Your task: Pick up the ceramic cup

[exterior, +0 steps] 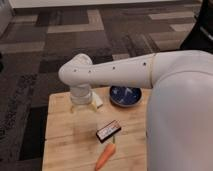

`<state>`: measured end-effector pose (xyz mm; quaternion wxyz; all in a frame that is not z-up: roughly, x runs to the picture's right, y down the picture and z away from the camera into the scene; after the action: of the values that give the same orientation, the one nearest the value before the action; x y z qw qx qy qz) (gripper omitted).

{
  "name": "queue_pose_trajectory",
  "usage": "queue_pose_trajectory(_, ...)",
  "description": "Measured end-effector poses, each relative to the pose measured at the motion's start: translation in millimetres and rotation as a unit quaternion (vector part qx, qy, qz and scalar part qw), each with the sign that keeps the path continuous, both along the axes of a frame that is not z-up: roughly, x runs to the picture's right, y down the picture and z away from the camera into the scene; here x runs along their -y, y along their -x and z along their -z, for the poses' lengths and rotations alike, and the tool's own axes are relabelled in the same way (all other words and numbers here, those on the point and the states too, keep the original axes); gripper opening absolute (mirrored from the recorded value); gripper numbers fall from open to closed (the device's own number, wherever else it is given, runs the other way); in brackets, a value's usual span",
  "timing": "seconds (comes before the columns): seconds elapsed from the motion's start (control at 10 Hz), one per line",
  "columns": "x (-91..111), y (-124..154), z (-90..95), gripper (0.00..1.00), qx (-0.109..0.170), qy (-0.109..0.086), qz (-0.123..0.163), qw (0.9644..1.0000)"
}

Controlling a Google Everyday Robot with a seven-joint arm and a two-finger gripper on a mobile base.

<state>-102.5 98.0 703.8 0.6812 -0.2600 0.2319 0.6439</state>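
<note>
The white arm reaches across the wooden table (65, 142) from the right. Its wrist points straight down over the back left of the table, and the gripper (82, 105) sits at its lower end, well above the tabletop. A small white piece of the ceramic cup (98, 102) shows just right of the gripper, on the table well below it. Most of the cup is hidden behind the wrist.
A wide dark blue bowl (125, 96) stands at the back of the table, right of the cup. A black bar-shaped packet (108, 131) lies mid-table and an orange carrot (105, 157) lies near the front edge. Patterned carpet surrounds the table.
</note>
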Motion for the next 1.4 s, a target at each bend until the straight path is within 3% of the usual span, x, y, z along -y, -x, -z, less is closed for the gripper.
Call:
queue_pose_trajectory(1.0,-1,-1,-0.9,0.65,0.000,0.001,-0.002,1.0000)
queue_pose_trajectory(1.4,-1,-40,6.9,0.65,-0.020,-0.002,-0.012,0.9997)
